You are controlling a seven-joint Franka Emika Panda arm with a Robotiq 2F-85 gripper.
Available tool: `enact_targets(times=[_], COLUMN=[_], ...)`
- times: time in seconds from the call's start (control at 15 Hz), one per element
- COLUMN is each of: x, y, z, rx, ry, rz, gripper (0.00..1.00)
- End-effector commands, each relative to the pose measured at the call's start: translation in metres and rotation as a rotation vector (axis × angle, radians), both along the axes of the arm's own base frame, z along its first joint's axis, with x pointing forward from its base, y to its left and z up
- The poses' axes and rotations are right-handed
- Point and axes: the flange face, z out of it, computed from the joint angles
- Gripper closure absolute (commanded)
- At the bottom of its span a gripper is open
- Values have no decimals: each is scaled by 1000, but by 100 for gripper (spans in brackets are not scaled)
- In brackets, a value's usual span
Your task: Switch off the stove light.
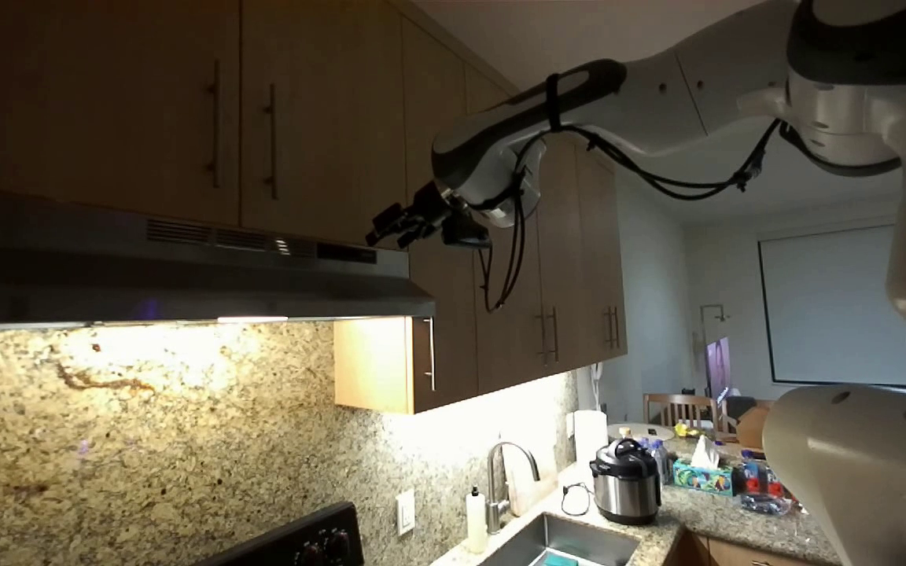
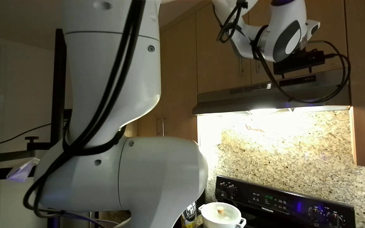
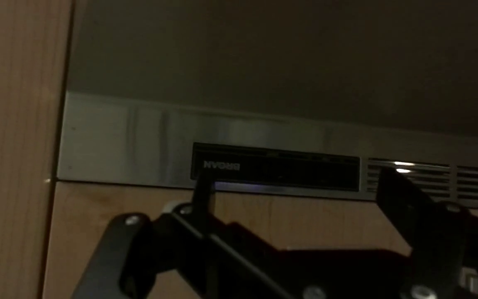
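The range hood is a steel hood under wooden cabinets, also seen in an exterior view. Its stove light is lit and brightens the backsplash; the glow also shows in an exterior view. The black control panel marked BROAN appears upside down in the wrist view, left of the vents; its switches are too dark to make out. My gripper is open and empty, its fingers apart in front of the panel and vents. In an exterior view, the gripper is near the panel; contact cannot be told.
Cabinet doors with bar handles rise above the hood. A lower cabinet adjoins its end. Below are the stove's back panel and a white lidded pot. Cables loop from the wrist in front of the hood.
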Motion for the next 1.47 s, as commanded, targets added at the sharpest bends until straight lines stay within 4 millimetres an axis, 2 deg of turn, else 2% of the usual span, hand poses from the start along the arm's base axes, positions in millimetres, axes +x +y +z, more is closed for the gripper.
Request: enact_targets(times=[0.0,0.27,0.6,1.07,1.4], x=[22,38,48,56,62], y=[9,18,30,17,21], z=[-8,-19,-18,2,-2], rx=[-18,-3,42,84,70], ry=[29,34,18,-46,-27], rz=[-39,-117,-171,-277,-288], gripper=[0,0,0,0,0])
